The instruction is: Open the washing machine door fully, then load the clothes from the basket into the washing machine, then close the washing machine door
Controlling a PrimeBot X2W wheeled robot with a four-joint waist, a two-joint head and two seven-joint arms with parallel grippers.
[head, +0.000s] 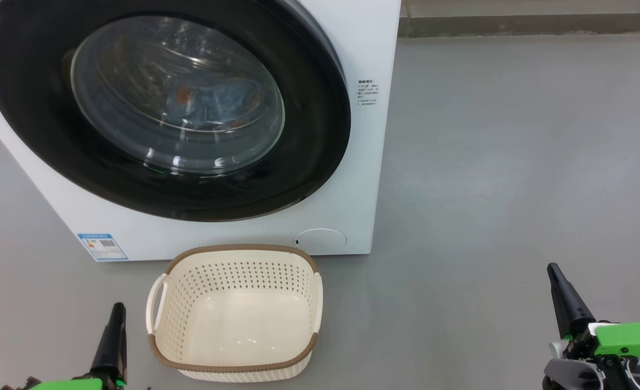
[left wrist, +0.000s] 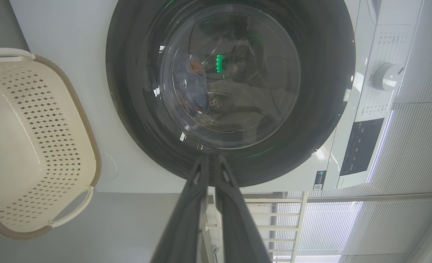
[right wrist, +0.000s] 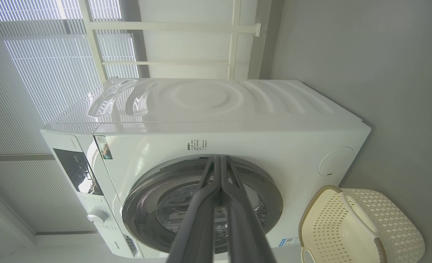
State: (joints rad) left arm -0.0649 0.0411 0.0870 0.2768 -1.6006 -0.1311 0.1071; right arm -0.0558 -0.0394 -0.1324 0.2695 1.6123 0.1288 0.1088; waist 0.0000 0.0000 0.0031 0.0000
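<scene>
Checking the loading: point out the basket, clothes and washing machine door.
basket (head: 239,325), head view, bare bottom.
clothes (head: 217,105), head view, blue fabric behind the glass.
washing machine door (head: 27,108), head view, black ring.

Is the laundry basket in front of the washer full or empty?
Empty: the basket shows its bare cream floor and perforated walls in the head view, with nothing lying in it.

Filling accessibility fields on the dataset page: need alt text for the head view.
White front-loading washing machine with its round black door shut, light blue clothes visible inside. An empty cream basket sits on the grey floor in front; the left end effector and right end effector, both shut, point up from the bottom corners.
</scene>
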